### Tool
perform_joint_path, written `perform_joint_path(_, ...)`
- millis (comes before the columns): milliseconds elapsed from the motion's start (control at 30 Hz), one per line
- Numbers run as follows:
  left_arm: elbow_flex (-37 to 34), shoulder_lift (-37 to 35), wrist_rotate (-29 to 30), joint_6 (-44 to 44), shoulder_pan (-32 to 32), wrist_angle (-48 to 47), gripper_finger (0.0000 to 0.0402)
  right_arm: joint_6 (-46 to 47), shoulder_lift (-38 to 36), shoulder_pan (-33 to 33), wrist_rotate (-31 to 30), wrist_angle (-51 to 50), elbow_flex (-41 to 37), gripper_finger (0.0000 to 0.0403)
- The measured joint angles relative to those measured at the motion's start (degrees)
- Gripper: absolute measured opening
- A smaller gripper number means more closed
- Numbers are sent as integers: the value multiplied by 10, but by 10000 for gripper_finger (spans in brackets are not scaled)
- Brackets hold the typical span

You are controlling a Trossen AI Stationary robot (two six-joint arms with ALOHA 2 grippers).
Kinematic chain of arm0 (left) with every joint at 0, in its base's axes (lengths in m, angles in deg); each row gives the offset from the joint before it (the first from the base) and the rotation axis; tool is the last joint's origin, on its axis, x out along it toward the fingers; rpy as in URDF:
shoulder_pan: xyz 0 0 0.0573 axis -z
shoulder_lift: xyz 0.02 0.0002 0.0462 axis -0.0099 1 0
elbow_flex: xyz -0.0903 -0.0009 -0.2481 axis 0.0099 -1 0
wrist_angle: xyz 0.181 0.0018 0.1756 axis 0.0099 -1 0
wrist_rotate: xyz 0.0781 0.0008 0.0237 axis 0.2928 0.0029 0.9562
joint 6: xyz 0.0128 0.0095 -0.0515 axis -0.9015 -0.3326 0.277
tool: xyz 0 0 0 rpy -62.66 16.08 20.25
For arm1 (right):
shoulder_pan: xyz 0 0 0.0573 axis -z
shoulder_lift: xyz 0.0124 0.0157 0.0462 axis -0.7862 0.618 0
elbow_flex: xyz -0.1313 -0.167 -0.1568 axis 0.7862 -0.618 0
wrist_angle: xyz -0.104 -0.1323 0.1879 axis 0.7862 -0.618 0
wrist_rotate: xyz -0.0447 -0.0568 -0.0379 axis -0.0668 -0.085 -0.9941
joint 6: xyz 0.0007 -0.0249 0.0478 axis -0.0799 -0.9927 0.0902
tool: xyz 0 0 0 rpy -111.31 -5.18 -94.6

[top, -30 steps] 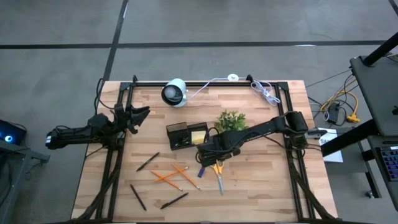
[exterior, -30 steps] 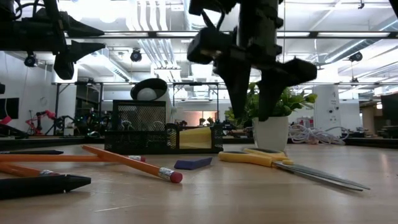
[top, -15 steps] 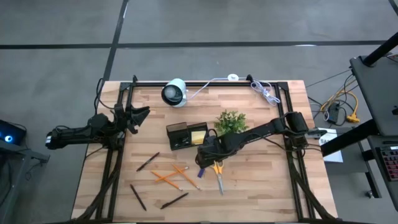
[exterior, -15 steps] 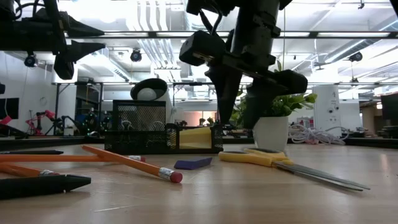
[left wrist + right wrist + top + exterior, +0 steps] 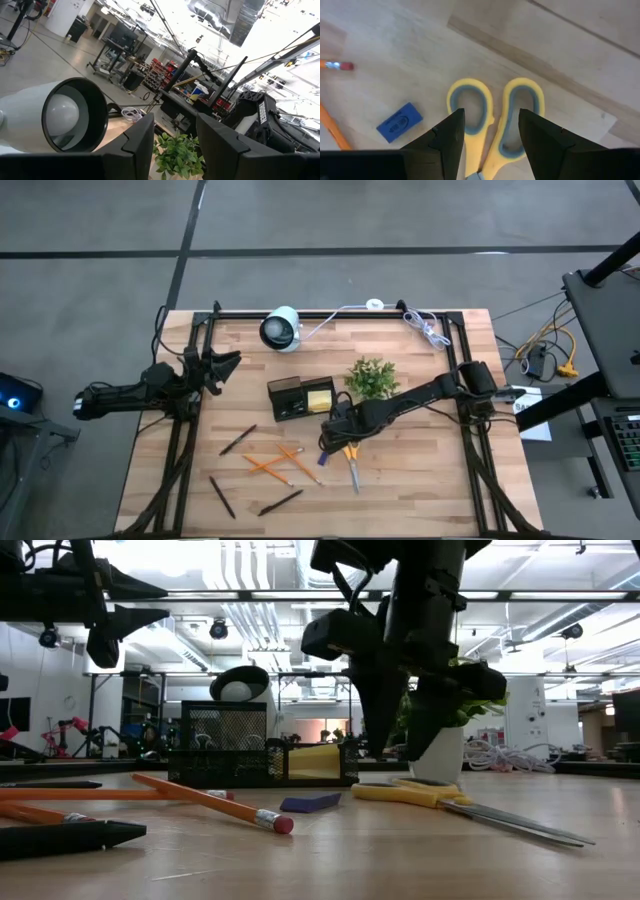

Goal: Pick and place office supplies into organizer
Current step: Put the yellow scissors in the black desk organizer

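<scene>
The R gripper hung open, pointing down, w/ nothing held. Its two dark fingers stood apart, right above the yellow handles of the scissors. In the low view the R gripper was just over the scissors, not touching them yet. A small blue eraser lay on the table near the handles, and a pencil tip w/ a pink end showed a bit farther off.

From above, the scissors lay flat in the middle of the table, blades pointing to the front edge. The black organizer sat just behind, w/ the yellow sticky-note pad in one part of it. Orange pencils and black pens lay loose on the L side of the scissors.

The L gripper waited open at the table's L edge, well apart from everything.
</scene>
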Motion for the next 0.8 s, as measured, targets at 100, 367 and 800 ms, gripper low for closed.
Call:
perform_joint_path(100, 0, 0, 0, 0, 0, 0, 132, -8, 6, 0, -3, 3, -1, 173)
perform_joint_path(367, 0, 0, 0, 0, 0, 0, 132, -8, 28, -1, 10, 16, -1, 173)
perform_joint_path(800, 0, 0, 0, -1, 0, 0, 132, -8, 51, -4, 30, 17, 1, 173)
